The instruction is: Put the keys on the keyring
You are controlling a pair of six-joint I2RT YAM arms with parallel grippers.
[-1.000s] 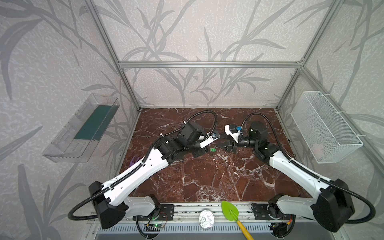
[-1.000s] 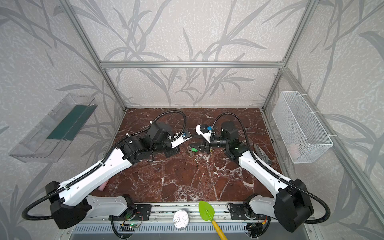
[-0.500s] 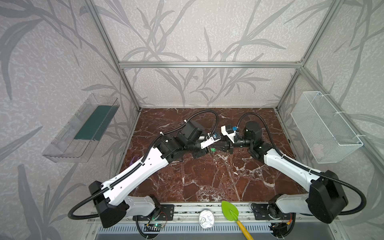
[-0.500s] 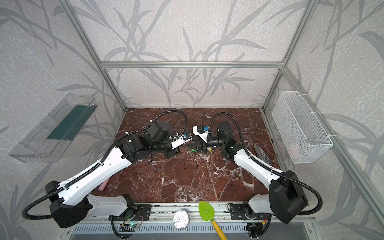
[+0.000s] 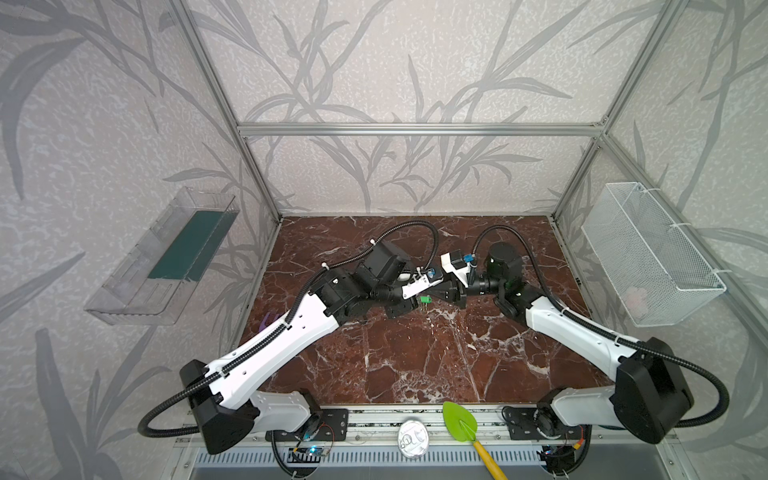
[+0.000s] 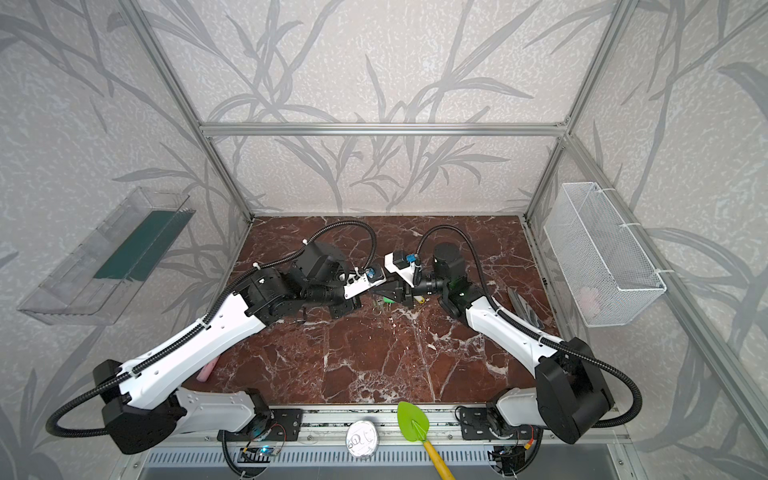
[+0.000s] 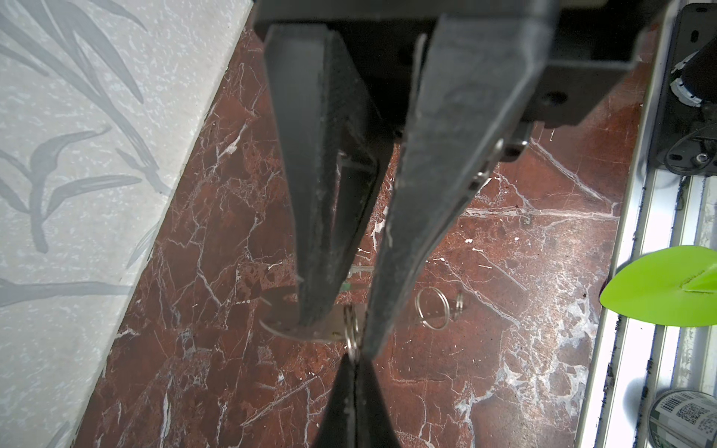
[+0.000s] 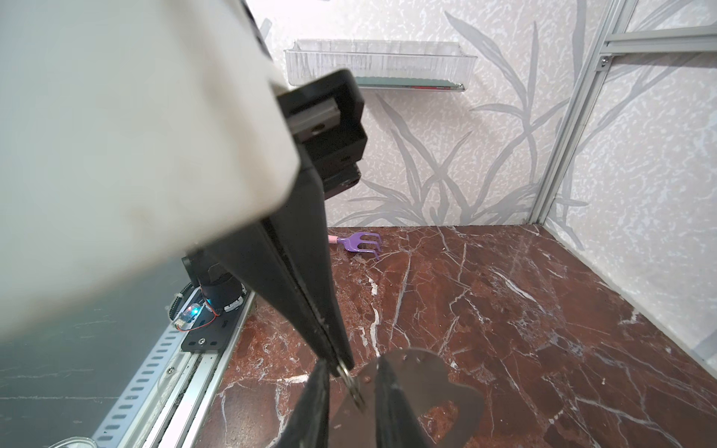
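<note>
Find both tools tip to tip just past the centre of the red marble bench, toward 12 o'clock. The left tool has its fingers pressed together and pinches a small silvery wire split ring by its rim. The right tool has its fingers narrowly spread. They straddle that ring and the near edge of the keyring, a flat grey D-shaped plate with a large oval opening and small holes along its curve. You cannot tell whether the right fingers press on the plate, or whether the plate rests on the bench or is raised. The ring sits against the holed edge; whether it passes through a hole cannot be made out. In a top view, the small silvery key with a bright green oblong plastic tag shows just beside the meeting point, at its 6 o'clock. The yellow-tagged key shows at its 3 o'clock, beneath the right wrist. A second loose wire ring lies on the bench nearby. A purple fork-shaped plastic toy lies at the bench's 9 o'clock edge.
</note>
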